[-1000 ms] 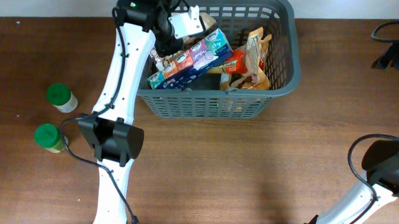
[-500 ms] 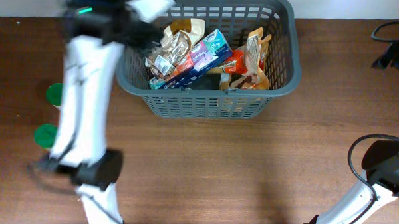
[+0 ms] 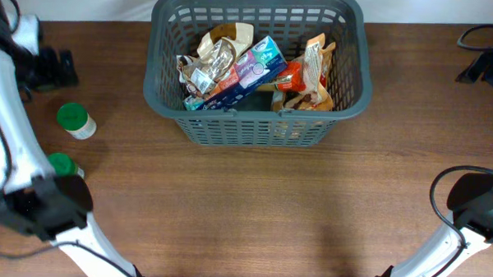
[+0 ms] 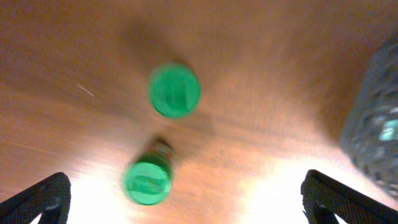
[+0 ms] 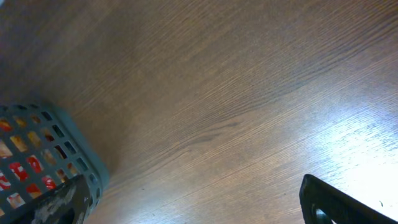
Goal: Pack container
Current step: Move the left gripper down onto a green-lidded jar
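The container (image 3: 348,43), a large dark grey lattice basket, stands at the back centre of the table. It holds a blue box (image 3: 247,71), a crinkly silver-brown packet (image 3: 206,61) and orange snack packets (image 3: 313,71). My left gripper (image 3: 55,68) is open and empty at the far left, just behind two green-lidded jars (image 3: 73,118) (image 3: 62,164). In the blurred left wrist view both green lids (image 4: 175,91) (image 4: 147,182) lie below the left gripper (image 4: 186,214), whose fingertips (image 4: 43,200) stand wide apart. My right gripper (image 5: 199,214) is open over bare wood, with the container's corner (image 5: 46,134) at the left.
The dark wooden table (image 3: 268,213) carries nothing else near the front. The right arm and a black cable (image 3: 480,36) sit at the right edge. The left arm's link (image 3: 43,205) crosses the front left, beside the nearer jar.
The left gripper opened over the container and left the crinkly packet inside. Its arm then swung far to the left, above the two jars. The right arm has not moved.
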Motion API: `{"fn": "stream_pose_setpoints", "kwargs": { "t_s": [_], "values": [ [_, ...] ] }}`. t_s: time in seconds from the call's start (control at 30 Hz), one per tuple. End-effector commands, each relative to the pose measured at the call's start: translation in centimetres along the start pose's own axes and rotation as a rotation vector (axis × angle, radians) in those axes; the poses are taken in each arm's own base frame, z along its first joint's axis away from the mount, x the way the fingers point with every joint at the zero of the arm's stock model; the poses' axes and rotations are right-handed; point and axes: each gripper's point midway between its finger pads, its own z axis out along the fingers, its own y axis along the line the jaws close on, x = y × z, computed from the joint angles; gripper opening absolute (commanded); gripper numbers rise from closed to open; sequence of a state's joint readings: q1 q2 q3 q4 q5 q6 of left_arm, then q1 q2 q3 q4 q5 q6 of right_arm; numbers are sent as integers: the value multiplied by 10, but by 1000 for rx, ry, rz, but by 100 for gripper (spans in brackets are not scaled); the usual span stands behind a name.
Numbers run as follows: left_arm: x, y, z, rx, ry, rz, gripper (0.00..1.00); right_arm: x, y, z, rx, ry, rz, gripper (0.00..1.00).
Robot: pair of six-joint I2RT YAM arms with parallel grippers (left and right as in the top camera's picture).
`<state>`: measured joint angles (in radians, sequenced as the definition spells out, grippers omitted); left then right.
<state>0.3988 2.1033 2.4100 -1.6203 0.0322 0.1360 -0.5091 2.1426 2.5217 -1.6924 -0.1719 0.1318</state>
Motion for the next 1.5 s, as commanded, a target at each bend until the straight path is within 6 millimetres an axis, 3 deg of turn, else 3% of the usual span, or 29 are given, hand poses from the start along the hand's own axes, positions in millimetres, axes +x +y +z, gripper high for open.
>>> {"fn": "stream_pose_setpoints", "kwargs": {
  "t_s": [0.0, 0.17, 0.4, 0.7, 0.93, 1.47],
  "values": [
    [14, 1, 55, 97, 140, -89, 99, 1, 2, 1, -15, 10, 9, 99],
    [12, 15, 105, 90, 187, -110, 99, 1, 2, 1, -15, 10, 8, 99],
    [7, 18, 149, 93, 215, -104, 99, 1, 2, 1, -15, 10, 9, 99],
    [8, 20, 189, 95, 244, -105, 99, 1, 2, 1, -15, 10, 8, 99],
    [15, 26, 209, 66, 282, -103, 100, 1, 2, 1, -15, 10, 9, 99],
    [38, 28, 222, 51, 362, -104, 92, 1, 2, 1, -14, 10, 8, 99]
  ]
}}
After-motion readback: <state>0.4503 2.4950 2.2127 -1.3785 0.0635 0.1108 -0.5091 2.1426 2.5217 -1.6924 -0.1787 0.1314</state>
